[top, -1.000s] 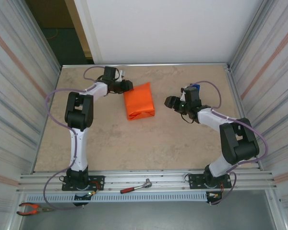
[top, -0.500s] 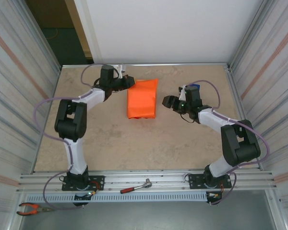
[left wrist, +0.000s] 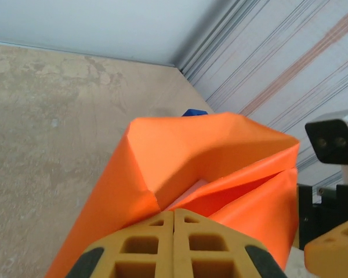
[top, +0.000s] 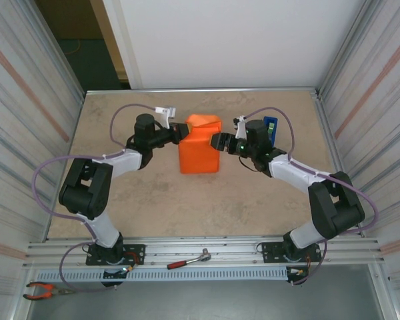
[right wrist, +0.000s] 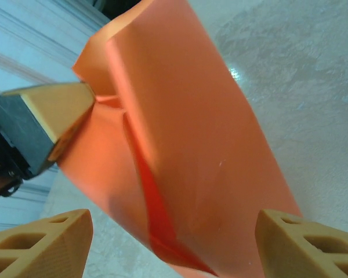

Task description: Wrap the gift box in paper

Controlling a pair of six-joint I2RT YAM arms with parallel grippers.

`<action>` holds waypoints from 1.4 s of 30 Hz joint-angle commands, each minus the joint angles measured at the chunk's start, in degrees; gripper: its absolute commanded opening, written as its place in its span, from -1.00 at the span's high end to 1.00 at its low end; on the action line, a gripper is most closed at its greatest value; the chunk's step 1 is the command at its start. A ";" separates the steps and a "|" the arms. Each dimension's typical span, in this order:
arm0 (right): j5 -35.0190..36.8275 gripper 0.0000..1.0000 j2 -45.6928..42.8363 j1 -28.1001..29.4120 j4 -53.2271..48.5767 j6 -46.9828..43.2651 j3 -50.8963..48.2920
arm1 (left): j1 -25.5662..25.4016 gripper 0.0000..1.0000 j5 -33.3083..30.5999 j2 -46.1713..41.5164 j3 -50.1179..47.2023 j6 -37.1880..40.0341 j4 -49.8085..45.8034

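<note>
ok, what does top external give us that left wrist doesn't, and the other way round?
Top external adds the layout: both arms, with the left hand and right hand flanking the paper parcel, plus a ratchet and pliers at the near edge. Left wrist adds close detail: the left hand's shut fingers at the paper's folded end, and a pale sliver inside the fold. Shared: the paper, the tabletop, both hands.
</note>
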 commanded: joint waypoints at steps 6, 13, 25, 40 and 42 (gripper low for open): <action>5.71 -0.47 1.48 1.62 1.45 -1.55 3.44 | 0.12 1.00 0.85 -5.30 -4.77 1.57 5.73; 7.91 -0.46 2.71 3.36 0.61 -1.90 2.92 | 0.12 0.97 1.14 -7.84 -8.31 0.75 7.49; 11.55 -0.43 -0.09 6.47 -0.91 -1.97 -2.26 | 1.05 -0.96 -10.27 -24.93 -13.74 3.86 -1.96; 11.13 -0.48 -4.21 7.73 -3.08 -2.46 1.40 | -7.70 -0.97 -21.24 -25.42 -15.18 14.43 -11.50; 11.13 -0.49 -5.01 7.72 -3.95 -3.10 2.22 | -7.87 -0.98 -21.01 -24.38 -14.99 14.35 -10.98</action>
